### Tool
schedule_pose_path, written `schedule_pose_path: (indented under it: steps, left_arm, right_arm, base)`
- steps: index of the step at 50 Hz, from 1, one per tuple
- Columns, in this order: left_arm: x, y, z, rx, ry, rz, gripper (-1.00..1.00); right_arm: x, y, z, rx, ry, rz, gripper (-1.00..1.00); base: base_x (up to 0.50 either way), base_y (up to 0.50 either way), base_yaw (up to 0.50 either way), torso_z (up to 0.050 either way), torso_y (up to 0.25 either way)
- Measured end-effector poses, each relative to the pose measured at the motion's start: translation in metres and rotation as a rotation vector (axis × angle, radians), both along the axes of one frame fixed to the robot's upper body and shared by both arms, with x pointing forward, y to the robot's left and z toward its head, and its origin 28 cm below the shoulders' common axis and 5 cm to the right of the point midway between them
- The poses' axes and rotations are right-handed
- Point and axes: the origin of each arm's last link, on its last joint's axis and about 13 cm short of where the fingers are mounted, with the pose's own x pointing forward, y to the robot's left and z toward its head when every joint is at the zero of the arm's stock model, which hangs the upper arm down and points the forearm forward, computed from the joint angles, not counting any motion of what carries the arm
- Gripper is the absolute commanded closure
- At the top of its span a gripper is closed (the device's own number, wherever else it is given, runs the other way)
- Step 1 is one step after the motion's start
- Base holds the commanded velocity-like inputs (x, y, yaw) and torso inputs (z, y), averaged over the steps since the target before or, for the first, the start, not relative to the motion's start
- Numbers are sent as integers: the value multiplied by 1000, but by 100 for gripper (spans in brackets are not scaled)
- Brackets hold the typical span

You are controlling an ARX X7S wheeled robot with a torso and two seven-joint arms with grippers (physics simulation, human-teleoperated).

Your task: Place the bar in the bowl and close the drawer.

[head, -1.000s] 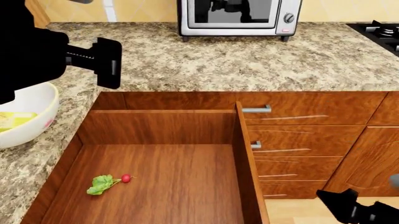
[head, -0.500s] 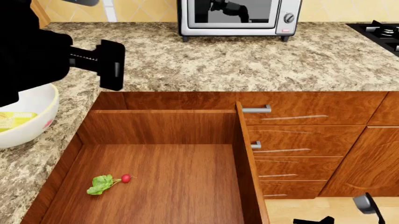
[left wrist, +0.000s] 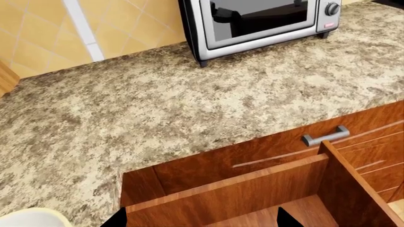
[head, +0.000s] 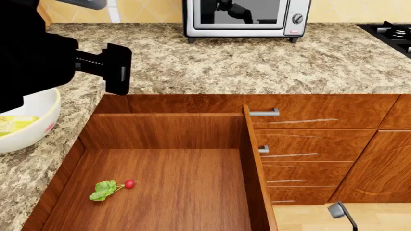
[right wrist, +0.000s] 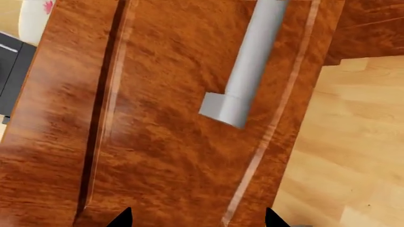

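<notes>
The white bowl (head: 29, 113) stands on the counter at the left, partly hidden by my left arm. The pale yellow bar (head: 14, 124) lies inside it. The reddish-brown drawer (head: 255, 166) is pulled wide open below the counter. My left gripper (head: 119, 69) hovers above the counter edge by the drawer's back left corner, open and empty. In the left wrist view its fingertips (left wrist: 117, 219) frame the drawer's back wall (left wrist: 240, 189). My right gripper (right wrist: 197, 218) is open and faces the drawer front (right wrist: 158, 118), close to its silver handle (right wrist: 249, 71).
A small red radish (head: 109, 188) with green leaves lies on the drawer floor. A toaster oven (head: 247, 17) stands at the back of the granite counter (head: 257, 57). Stacked drawer fronts (head: 308, 144) are to the right, a stove (head: 391, 33) at the far right.
My right arm has shifted at the bottom right of the head view, so only a small grey part shows now. The left gripper has crept slightly to the right.
</notes>
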Motion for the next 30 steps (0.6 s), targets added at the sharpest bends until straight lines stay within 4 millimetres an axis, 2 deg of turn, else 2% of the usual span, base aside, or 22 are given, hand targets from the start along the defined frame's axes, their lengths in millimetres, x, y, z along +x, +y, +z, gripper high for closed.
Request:
schedule_pose_path:
  steps: [30]
  left_arm:
    - [0, -1, -1, 3, 3, -7, -100]
  right_arm:
    - [29, 34, -2, 22, -22, 145, -100]
  base:
    - [0, 0, 0, 0, 0]
